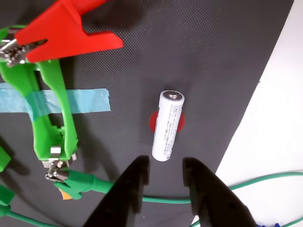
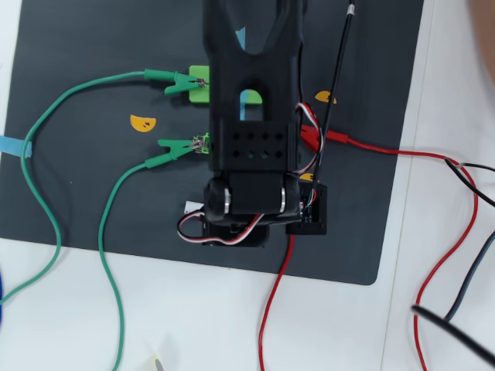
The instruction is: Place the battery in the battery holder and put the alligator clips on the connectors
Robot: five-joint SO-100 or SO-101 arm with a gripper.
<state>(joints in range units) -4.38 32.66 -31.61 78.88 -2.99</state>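
In the wrist view the white battery [image 1: 167, 125] lies flat on the black mat [image 1: 213, 56], over a red sticker. My gripper [image 1: 165, 166] is open. Its two black fingertips [image 1: 140, 172] stand just below the battery's near end, one to each side, apart from it. The bright-green battery holder [image 1: 47, 113] lies at the left, empty, crossed by blue tape [image 1: 85, 100]. A red alligator clip [image 1: 61, 30] bites its top tab. A green alligator clip [image 1: 75, 183] bites its bottom tab [image 1: 56, 152]. In the overhead view my arm [image 2: 251, 116] hides the battery and most of the holder.
A green wire [image 1: 161, 200] runs across the mat under my fingers. The white table [image 1: 279, 123] begins at the mat's right edge. The overhead view shows a light-green block [image 2: 199, 83] with a green clip [image 2: 174, 79], orange stickers [image 2: 141, 122] and red wires [image 2: 371, 145].
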